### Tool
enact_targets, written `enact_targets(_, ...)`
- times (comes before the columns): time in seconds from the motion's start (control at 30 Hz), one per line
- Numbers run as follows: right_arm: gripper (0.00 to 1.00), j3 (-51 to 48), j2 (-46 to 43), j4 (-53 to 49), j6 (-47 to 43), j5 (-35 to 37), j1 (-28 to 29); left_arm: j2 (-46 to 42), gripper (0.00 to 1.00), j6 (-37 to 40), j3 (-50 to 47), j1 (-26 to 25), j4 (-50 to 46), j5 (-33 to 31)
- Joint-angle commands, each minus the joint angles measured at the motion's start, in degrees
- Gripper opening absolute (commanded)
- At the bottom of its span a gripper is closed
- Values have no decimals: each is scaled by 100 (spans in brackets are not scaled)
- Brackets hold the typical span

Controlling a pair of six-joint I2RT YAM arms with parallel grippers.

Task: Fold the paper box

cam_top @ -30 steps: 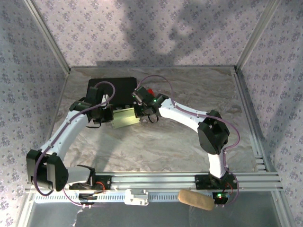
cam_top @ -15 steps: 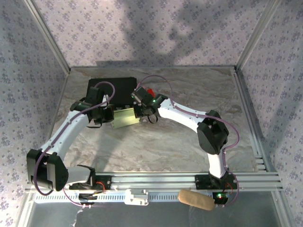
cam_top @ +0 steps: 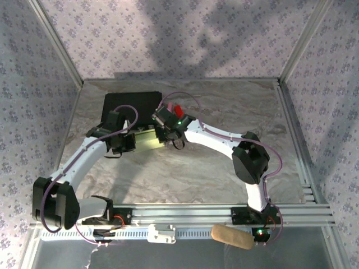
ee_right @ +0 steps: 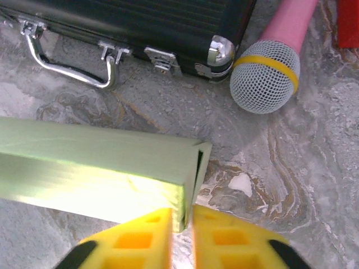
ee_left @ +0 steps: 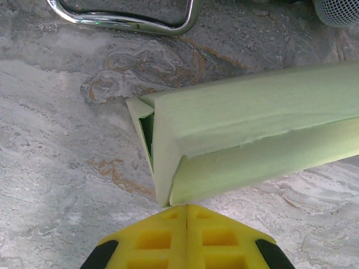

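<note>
The paper box (cam_top: pixel 147 140) is a pale green card tube lying on the marbled table between my two grippers. In the left wrist view the paper box (ee_left: pixel 252 123) runs off to the right with its open end facing left. Its lower corner touches the tips of my left gripper (ee_left: pixel 187 206), whose yellow fingers are pressed together with no card seen between them. In the right wrist view the paper box (ee_right: pixel 95 157) extends left, and my right gripper (ee_right: pixel 182 216) is slightly open around the card at its near end corner. From above, the left gripper (cam_top: pixel 130 141) and right gripper (cam_top: pixel 162 134) flank the box.
A black case (cam_top: pixel 132 106) with metal latches and a handle (ee_right: pixel 73 70) lies just behind the box. A pink microphone (ee_right: pixel 269 73) and a red object (cam_top: pixel 177 109) sit beside the case. A tan roll (cam_top: pixel 231 236) rests on the front rail.
Both grippers have moved only slightly. The left one shifted slightly nearer, the right one did too, and about as much of the green box shows between them as before.
</note>
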Motion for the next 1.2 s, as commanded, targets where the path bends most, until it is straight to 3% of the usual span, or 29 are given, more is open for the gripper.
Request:
enact_targets(0.0,24,-239,-442,-51,217,-31,42,-124,0,-70,-17,-36,65,-60)
enact_targets(0.13,33,-611,-801,235,484,-359,-7,-128,0,-99,-48,-36,96,-65)
enact_targets(0.4,41,-1196,-1377,834,1273,-552,-115,-115,0,-105,-18,-54,97,-62)
enact_targets(0.57,70,-1891,-1745,1798,3258,-933,-304,-115,0,-97,-1,-63,89,-69)
enact_targets(0.73,88,-2384,-1593,3201,5445,-1530,-231,-97,0,-99,-13,-72,100,-68)
enact_targets(0.97,93,-2384,-995,4113,7024,-1839,-174,-88,0,-99,13,-76,99,-53)
enact_targets(1.17,93,-2621,-691,4444,7560,-1864,-239,-75,0,-76,42,-80,95,-42)
